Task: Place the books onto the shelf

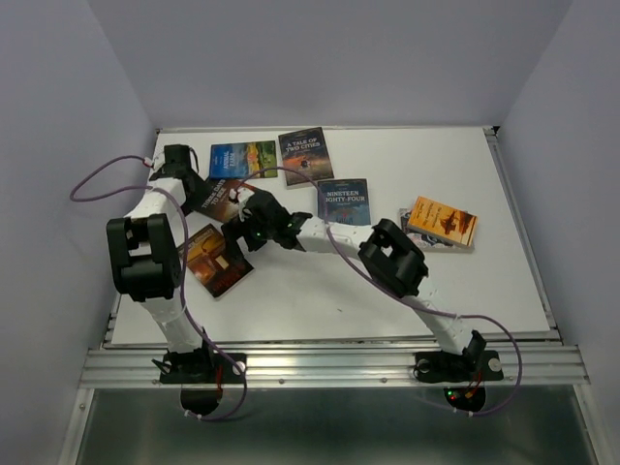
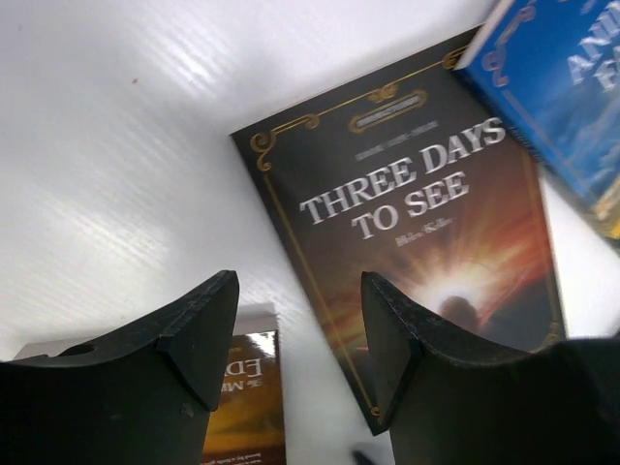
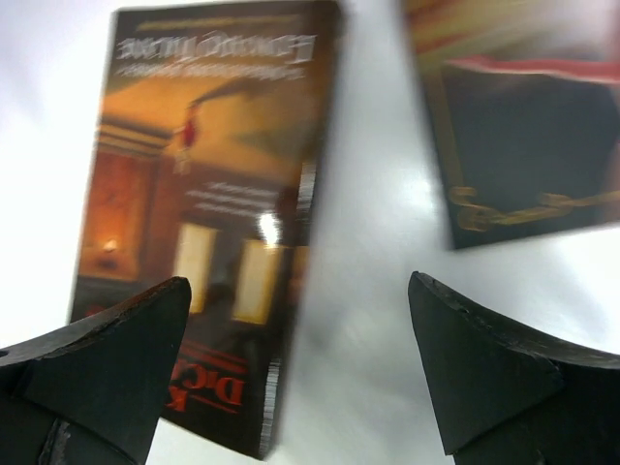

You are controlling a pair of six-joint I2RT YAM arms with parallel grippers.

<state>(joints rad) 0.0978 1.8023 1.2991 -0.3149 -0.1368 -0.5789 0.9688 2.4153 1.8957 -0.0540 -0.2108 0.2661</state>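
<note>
Several books lie flat on the white table (image 1: pixel 484 281). A dark "Three Days to See" book (image 2: pixel 426 223) (image 1: pixel 221 197) lies ahead of my left gripper (image 2: pixel 295 329) (image 1: pixel 196 208), which hovers open and empty over bare table beside it. A brown-orange book (image 3: pixel 203 223) (image 1: pixel 215 260) (image 2: pixel 242 407) lies under the left finger of my right gripper (image 3: pixel 300 358) (image 1: pixel 232 236), which is wide open and empty. A blue book (image 1: pixel 242 158) (image 2: pixel 572 87) overlaps the dark one's far corner. The shelf is out of view.
"A Tale of Two Cities" (image 1: pixel 306 155) and "Nineteen Eighty-Four" (image 1: pixel 344 201) lie mid-table. An orange book (image 1: pixel 442 223) tops a small stack at the right. Both grippers are close together at the left. Purple-grey walls enclose the table.
</note>
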